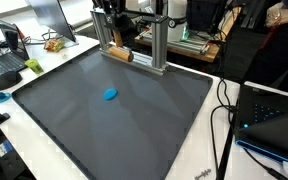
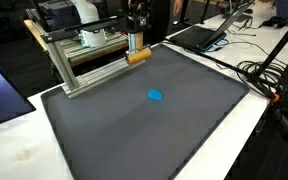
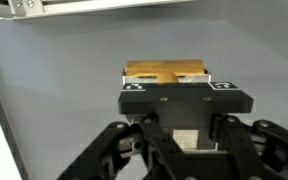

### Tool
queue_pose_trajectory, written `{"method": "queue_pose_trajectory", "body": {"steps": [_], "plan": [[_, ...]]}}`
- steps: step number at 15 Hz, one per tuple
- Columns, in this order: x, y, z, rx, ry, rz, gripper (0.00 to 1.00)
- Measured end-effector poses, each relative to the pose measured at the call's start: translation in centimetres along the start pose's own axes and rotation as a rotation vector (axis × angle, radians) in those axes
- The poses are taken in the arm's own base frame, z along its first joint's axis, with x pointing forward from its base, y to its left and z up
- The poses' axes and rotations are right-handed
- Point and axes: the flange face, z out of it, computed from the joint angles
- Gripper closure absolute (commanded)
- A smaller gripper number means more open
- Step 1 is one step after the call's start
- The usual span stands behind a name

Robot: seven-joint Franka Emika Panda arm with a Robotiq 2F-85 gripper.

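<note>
My gripper (image 1: 112, 17) (image 2: 134, 42) is at the back of the dark grey mat (image 1: 134, 130) (image 2: 164, 140), right in front of an aluminium frame (image 1: 156, 40) (image 2: 84, 72). It is shut on a wooden object (image 1: 120, 55) (image 2: 138, 57) held high above the mat. In the wrist view the wooden object (image 3: 164, 71) shows past the black gripper body (image 3: 184, 128). A small blue object (image 1: 110, 95) (image 2: 155, 96) lies alone near the middle of the mat, well apart from the gripper.
The frame stands along the mat's back edge. A laptop (image 1: 276, 118) (image 2: 200, 36) and cables (image 1: 224, 105) (image 2: 266, 72) lie on the white table beside the mat. More laptops and clutter (image 1: 9, 60) sit beyond the opposite edge.
</note>
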Motion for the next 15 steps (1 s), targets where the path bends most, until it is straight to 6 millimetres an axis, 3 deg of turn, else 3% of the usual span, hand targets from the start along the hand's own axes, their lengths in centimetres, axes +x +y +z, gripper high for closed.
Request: {"method": "queue_pose_trajectory", "body": {"steps": [4, 15], "plan": [[-2.7, -0.3, 0.6, -0.008, -0.018, 0.019, 0.78], [-9.2, -1.4, -1.2, -0.048, 0.022, 0.015, 0.78]]}}
